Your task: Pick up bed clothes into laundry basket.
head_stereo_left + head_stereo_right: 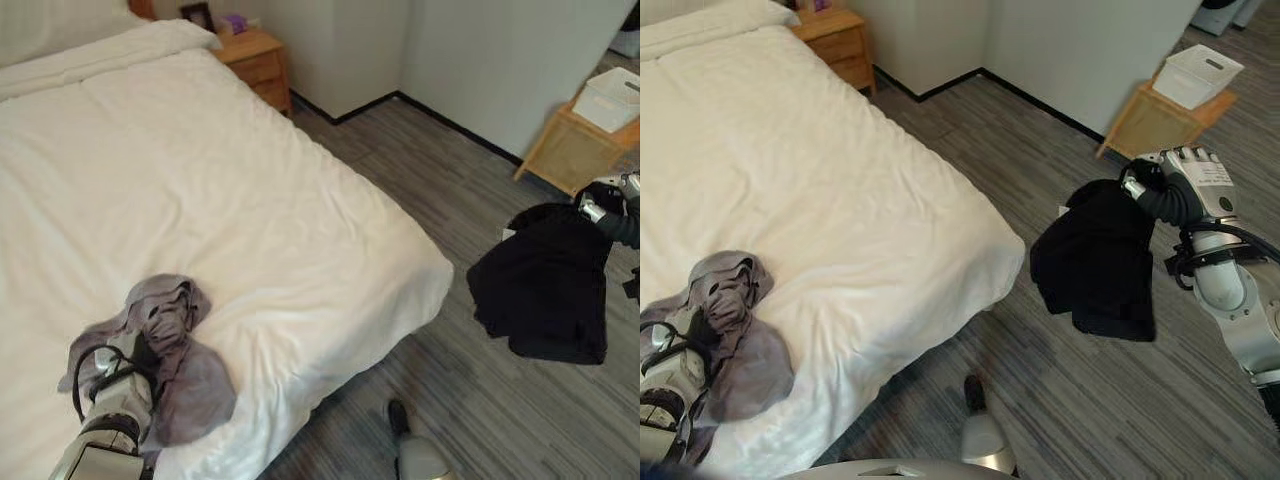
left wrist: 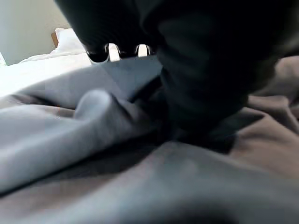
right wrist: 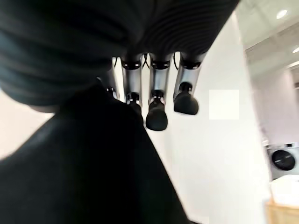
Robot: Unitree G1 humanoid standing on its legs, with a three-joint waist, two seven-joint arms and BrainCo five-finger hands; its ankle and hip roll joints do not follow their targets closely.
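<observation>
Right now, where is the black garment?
The black garment hangs from the right robot hand above the floor, off the bed's right side, near the wooden stand.

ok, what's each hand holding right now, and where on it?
The right hand holds the black garment by its top edge; it hangs over the floor. The left hand rests on the grey garment on the bed; its grip cannot be told.
</observation>
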